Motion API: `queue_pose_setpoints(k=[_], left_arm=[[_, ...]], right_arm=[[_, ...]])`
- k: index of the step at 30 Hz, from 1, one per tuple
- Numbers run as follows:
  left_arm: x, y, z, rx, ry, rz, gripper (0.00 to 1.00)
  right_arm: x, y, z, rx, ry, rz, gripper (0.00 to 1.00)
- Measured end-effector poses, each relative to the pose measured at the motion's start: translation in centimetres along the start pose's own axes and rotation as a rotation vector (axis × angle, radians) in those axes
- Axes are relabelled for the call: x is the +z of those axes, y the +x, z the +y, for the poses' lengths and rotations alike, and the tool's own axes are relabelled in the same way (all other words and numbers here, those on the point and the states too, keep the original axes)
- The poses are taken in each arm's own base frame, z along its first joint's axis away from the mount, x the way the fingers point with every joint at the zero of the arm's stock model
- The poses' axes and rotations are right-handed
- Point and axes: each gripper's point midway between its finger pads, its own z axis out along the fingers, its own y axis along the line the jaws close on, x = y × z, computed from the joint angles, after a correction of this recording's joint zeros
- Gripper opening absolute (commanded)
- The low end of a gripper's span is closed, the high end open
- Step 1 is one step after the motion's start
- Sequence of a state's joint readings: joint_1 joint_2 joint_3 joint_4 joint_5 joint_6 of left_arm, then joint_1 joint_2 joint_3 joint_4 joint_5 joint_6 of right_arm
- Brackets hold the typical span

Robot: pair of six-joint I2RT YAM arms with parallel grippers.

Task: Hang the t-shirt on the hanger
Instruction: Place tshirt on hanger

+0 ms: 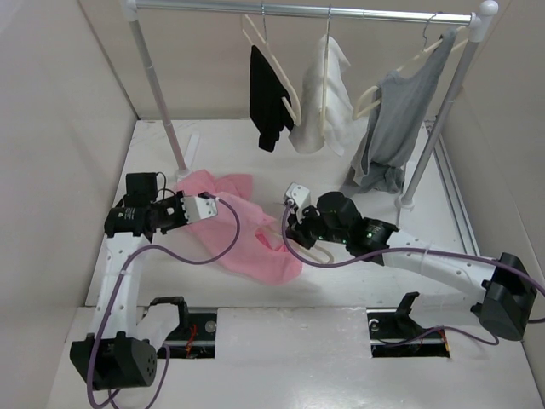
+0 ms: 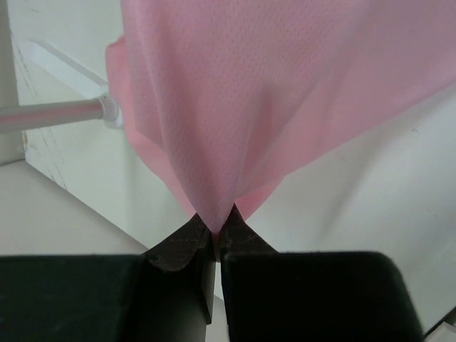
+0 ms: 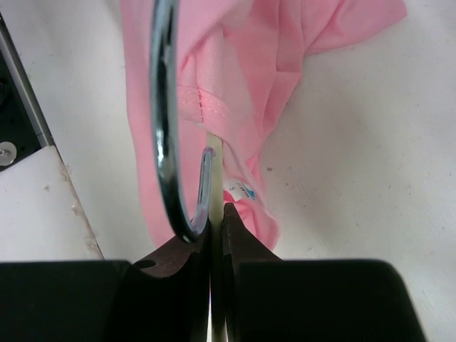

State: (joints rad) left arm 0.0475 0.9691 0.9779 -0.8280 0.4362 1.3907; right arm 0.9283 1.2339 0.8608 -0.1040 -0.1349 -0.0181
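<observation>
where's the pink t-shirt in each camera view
top external: the pink t-shirt is spread on the table, centre-left, between the two arms.
left wrist: the t-shirt fills the upper frame, a fold pinched in the left gripper.
right wrist: the t-shirt is at top centre, behind the hanger's metal hook.
shared landmark: the white table under the shirt.

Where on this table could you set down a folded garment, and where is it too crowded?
Free: the back strip of table between the left rack pole and the black garment; the near patch between the t-shirt and the left arm. Crowded: the centre, around t-shirt and hanger, and under the grey top.
</observation>
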Motion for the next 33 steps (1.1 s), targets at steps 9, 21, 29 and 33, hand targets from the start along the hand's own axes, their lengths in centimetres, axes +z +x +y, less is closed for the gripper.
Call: queue_pose_setpoints(k=[9,21,29,33], left_arm=[[1.1,3.2,-0.3,-0.061,0.037,0.093,0.0],[-1.3,0.6,-3.6,0.18,0.023,0.008,0.83],[-6.2,-8.4,1.0,0.308,-0.09,-0.314,0.95],[-5.7,-10.5,0.2,0.355,-0.009,-0.436,0.92]], right_arm=[[-1.2,1.1,-0.1,0.004,0.013,0.01,0.0],[-1.0,1.5,-0.6,-0.004,0.041,0.03,0.0],[-0.1,1.7,0.3,-0.048,0.016,0.06,0.0],[0.7,0.4,0.6,-0.072,0.006,0.051,0.0]])
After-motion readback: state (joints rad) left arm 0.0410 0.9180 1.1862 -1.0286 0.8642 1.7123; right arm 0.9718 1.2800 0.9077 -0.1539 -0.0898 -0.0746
